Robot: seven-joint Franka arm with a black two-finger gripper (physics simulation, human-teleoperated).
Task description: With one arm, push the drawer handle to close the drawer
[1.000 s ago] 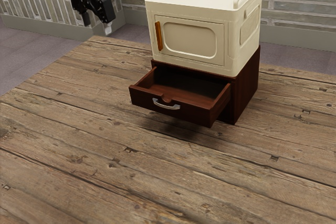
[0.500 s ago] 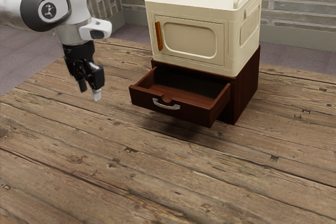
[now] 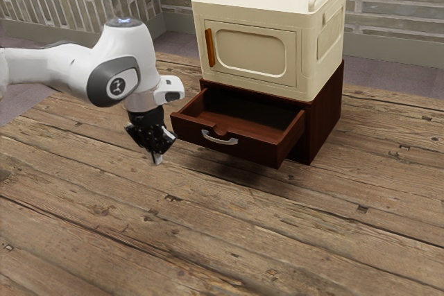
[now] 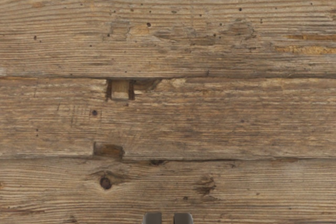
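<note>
Although the drawer [image 3: 260, 148] belongs inside the dark wooden cabinet [image 3: 327, 112], it stands pulled well out of it, its hollow open to view from above. On the middle of its front is a curved silver handle [image 3: 220, 140], with a rounded notch cut into the front's upper edge just above it.

Near the end of that front at the exterior view's left, the black gripper [image 3: 157, 161] points down, clearly apart from the handle. Whether its side touches the corner of the front, I cannot tell. Its two fingers stand only slightly apart, a narrow gap between their tips, and they have hold of nothing. The white arm [image 3: 62, 67] comes in from the exterior view's left.

On top of the cabinet sits a cream box [image 3: 305, 39] with a closed front door [image 3: 250, 53], an upright orange handle [image 3: 211, 48] on that door, and a raised rail at either end of its top. Under everything lies the plank table [image 3: 125, 240], knotted and cracked; behind it runs a brick wall [image 3: 395, 1].
</note>
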